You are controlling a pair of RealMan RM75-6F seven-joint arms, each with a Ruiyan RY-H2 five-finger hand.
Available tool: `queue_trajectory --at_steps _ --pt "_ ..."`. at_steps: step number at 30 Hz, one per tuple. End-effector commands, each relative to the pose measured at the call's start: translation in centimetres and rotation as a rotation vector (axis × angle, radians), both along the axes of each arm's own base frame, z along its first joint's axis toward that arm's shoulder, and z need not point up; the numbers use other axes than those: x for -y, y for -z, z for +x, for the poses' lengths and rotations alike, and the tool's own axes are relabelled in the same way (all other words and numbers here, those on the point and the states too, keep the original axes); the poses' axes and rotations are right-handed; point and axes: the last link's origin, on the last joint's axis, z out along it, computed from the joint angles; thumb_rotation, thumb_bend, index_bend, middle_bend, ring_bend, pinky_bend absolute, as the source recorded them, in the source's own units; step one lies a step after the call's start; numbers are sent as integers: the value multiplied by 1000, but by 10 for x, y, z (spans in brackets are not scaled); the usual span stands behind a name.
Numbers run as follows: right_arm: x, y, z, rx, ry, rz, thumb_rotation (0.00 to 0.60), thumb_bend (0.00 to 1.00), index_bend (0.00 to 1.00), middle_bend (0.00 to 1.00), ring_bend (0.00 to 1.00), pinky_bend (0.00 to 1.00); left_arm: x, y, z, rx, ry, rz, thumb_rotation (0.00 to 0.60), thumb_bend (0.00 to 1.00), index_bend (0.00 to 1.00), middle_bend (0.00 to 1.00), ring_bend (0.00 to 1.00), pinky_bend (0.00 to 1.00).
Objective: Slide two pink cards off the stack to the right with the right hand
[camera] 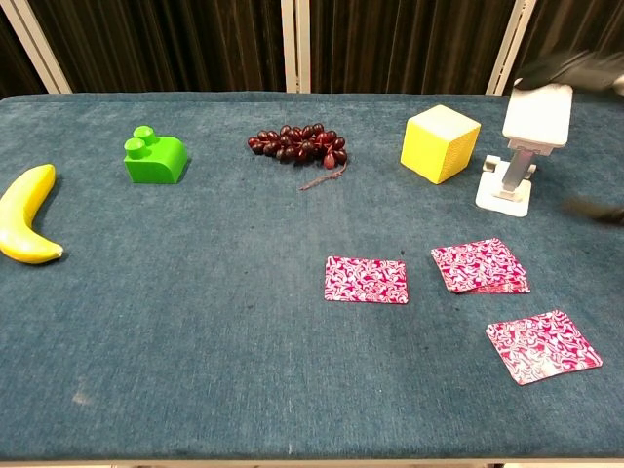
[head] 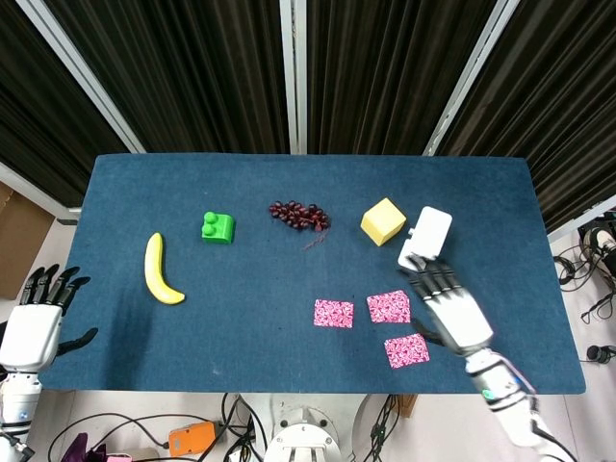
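Note:
Three pink patterned card spots lie on the blue table. A single card (head: 333,313) (camera: 366,280) is furthest left. A small pile (head: 388,306) (camera: 480,267) with offset edges lies in the middle. Another card (head: 406,350) (camera: 543,346) sits nearest the front right. My right hand (head: 452,308) hovers raised just right of the pile with its fingers spread, touching no card. In the chest view the right hand (camera: 573,66) shows only as dark blur at the top right. My left hand (head: 34,322) hangs off the table's left edge with fingers apart, holding nothing.
A white stand (head: 425,237) (camera: 526,136) and a yellow cube (head: 383,220) (camera: 440,143) stand just behind the cards. Dark grapes (camera: 297,144), a green block (camera: 154,156) and a banana (camera: 25,226) lie further left. The table's front edge (head: 318,390) is close to the cards.

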Motion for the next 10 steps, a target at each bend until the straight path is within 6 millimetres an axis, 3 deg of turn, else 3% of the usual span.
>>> queue_trajectory --at_steps 1,5,10 --pt "-23 -47 -32 27 65 -107 600 484 22 52 0 0 0 -1 -1 2 -7 2 600 67 210 122 16 1" --pt "-37 -74 -63 49 147 -148 600 485 0 20 0 0 0 -2 -3 9 -18 10 600 67 210 122 16 1" --pt "-47 -80 -91 55 212 -118 600 485 0 0 0 0 1 -2 -3 15 -28 11 600 67 210 122 16 1"
